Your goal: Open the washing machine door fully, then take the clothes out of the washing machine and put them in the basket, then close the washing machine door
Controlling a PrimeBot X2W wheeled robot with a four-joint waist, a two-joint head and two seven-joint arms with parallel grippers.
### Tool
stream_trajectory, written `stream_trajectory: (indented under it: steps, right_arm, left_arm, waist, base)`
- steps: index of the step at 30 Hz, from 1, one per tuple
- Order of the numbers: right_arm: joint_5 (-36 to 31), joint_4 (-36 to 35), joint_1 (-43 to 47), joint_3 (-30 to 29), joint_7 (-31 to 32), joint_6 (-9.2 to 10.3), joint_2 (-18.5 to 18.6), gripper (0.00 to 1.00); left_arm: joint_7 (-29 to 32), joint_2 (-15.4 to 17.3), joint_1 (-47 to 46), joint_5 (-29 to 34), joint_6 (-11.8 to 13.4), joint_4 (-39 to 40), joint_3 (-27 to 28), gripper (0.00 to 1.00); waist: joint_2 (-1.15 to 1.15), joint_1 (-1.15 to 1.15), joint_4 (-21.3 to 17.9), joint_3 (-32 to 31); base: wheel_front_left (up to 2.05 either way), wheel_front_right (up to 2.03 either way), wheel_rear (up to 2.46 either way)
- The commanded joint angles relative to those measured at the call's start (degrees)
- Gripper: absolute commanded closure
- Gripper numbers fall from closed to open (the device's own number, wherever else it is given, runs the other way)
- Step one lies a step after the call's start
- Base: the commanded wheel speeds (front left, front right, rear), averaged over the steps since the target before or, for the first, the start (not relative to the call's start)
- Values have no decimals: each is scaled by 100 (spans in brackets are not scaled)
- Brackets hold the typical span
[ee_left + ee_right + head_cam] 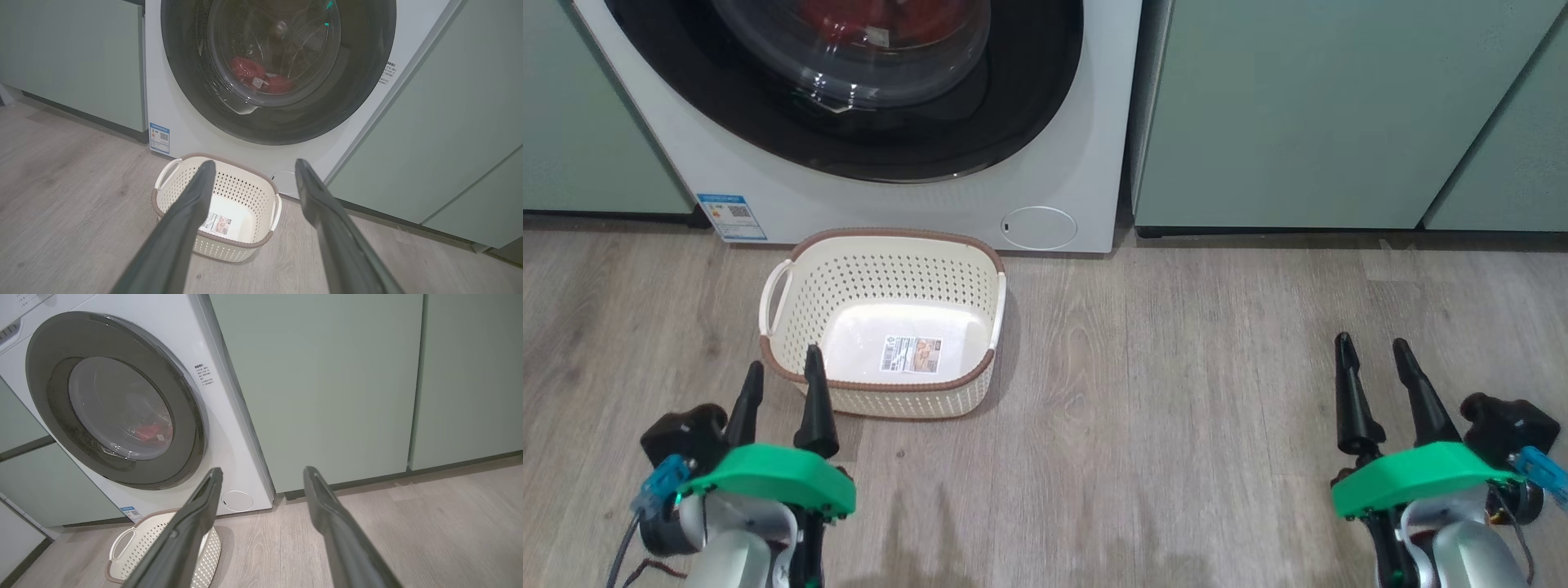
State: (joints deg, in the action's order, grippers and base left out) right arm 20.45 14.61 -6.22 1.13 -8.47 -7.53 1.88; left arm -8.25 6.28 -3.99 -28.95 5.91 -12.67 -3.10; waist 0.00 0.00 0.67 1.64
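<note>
Grippers first: your left gripper [783, 363] hangs low by the near left corner of the basket [898, 235]. Its two dark fingers are spread wide with nothing pinched between them, and it looks clear of the brown rim rather than touching it. Your right gripper [1372, 343] is well apart to the right, over the grey wood-look floor [1176, 367] in front of the pale green cabinets [1298, 106]. Its fingers are likewise spread and gripping nothing.

You can see the washing machine door [1037, 90] lying closed, its black rim flat against the front of the washing machine [1078, 163]. Through the bulging clear window the clothes [244, 68] show as a red heap low in the drum, with a small white label on them.

The basket stands upright on the floor just in front of the machine — below the door and a little left of its centre. The printed label [911, 354] on its bottom is in plain sight. A blue sticker [732, 216] marks the machine's lower left corner, and a round cover [1039, 227] sits at its lower right.
</note>
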Motion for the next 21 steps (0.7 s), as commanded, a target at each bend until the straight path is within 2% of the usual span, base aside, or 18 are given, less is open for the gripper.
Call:
stream_trajectory:
  steps: [1, 6, 21]
  right_arm:
    - [-167, -179, -339, 113, -75, 3, 72, 0]
    - [-595, -91, -403, 152, -174, 3, 77, 0]
    - [-1215, -22, -561, 143, -407, 4, 88, 0]
  left_arm:
    - [-90, 92, -316, 163, 46, 218, 134, 0]
    - [-191, 67, -357, 570, 44, 236, 148, 0]
    - [-426, -99, -481, 1387, -126, 137, 408, 0]
  waist:
    - [0, 0, 3, 2]
    - [0, 0, 20, 18]
    - [0, 0, 31, 64]
  base:
    - [0, 0, 0]
    - [0, 0, 0]
    - [0, 0, 0]
